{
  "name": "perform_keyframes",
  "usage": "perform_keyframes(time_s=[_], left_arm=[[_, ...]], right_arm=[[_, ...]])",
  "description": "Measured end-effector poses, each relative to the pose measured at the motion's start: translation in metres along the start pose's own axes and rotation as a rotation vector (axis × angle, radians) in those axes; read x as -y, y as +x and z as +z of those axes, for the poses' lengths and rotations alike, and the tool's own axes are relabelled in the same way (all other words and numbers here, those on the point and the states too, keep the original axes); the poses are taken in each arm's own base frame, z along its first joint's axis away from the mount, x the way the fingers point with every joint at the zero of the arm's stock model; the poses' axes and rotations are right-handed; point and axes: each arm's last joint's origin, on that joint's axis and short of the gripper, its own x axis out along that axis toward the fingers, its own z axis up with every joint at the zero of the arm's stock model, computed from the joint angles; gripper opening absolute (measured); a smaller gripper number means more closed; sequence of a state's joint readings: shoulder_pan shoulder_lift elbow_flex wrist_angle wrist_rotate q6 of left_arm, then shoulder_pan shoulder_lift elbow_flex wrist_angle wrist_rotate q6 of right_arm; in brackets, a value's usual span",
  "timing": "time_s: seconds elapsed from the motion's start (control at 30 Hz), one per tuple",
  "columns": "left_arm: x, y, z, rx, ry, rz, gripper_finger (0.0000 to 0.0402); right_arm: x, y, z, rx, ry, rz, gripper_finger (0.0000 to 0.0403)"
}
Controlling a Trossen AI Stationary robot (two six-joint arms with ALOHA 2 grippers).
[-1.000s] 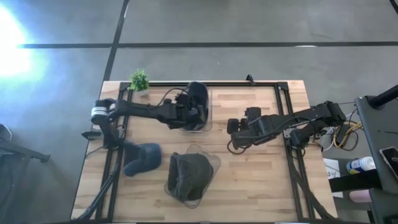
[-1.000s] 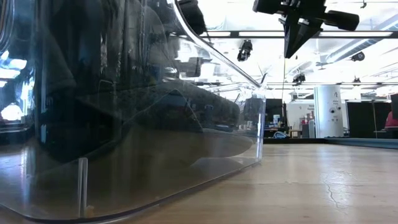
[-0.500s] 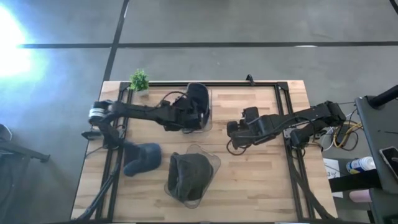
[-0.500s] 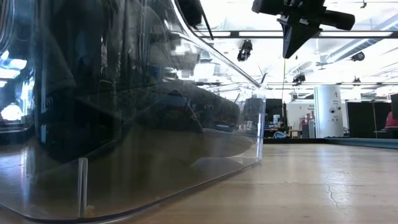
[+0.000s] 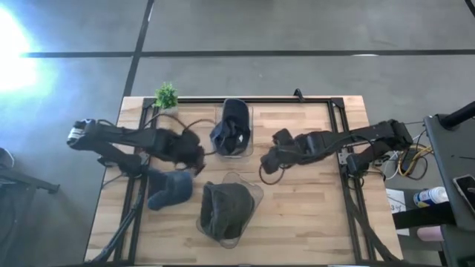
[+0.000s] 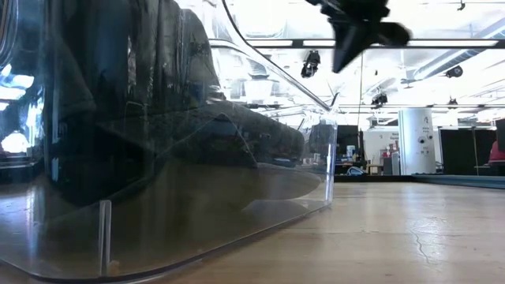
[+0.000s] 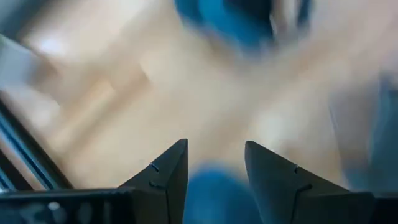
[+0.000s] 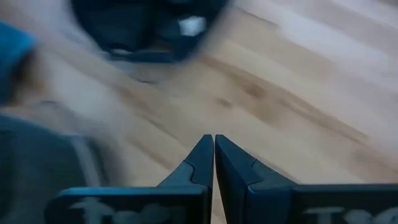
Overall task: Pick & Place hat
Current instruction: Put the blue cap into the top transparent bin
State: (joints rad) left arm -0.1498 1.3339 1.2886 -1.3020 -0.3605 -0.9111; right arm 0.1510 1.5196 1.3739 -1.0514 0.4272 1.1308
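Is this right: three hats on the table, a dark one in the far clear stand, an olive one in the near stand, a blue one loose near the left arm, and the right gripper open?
Not quite. The right gripper is shut: the right wrist view shows its fingertips pressed together, holding nothing. The dark hat, olive hat and blue hat are as stated.

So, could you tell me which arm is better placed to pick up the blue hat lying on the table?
Left: the left gripper hovers right beside the blue hat with fingers open, while the right gripper is shut and farther off.
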Motion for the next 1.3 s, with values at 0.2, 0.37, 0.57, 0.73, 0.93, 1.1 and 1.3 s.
perform_keyframes(time_s=[0.2, 0.37, 0.57, 0.73, 0.93, 1.1, 1.3], left_arm=[[-0.003, 0.017, -0.051, -0.263, 0.165, -0.103, 0.0151], [-0.01, 0.05, -0.088, -0.374, 0.268, 0.009, 0.0151], [-0.022, 0.085, -0.113, -0.471, 0.179, 0.09, 0.0151], [-0.015, 0.107, -0.117, -0.356, 0.146, -0.021, 0.0151], [-0.015, 0.136, -0.11, -0.146, 0.013, -0.091, 0.0151], [-0.021, 0.146, -0.1, -0.088, -0.096, -0.118, 0.0151], [-0.016, 0.128, -0.101, -0.125, -0.061, -0.216, 0.0151]], right_arm=[[-0.011, 0.004, 0.019, 0.037, -0.021, 0.165, 0.0013], [-0.013, 0.003, 0.023, 0.061, -0.051, 0.192, 0.0013], [-0.013, 0.003, 0.023, 0.059, -0.052, 0.192, 0.0013], [-0.013, 0.003, 0.022, 0.052, -0.031, 0.196, 0.0013], [-0.014, 0.003, 0.021, 0.002, 0.027, 0.226, 0.0013], [-0.015, 0.002, 0.02, -0.044, 0.063, 0.251, 0.0013], [-0.015, 0.002, 0.017, -0.13, 0.113, 0.283, 0.0013]])
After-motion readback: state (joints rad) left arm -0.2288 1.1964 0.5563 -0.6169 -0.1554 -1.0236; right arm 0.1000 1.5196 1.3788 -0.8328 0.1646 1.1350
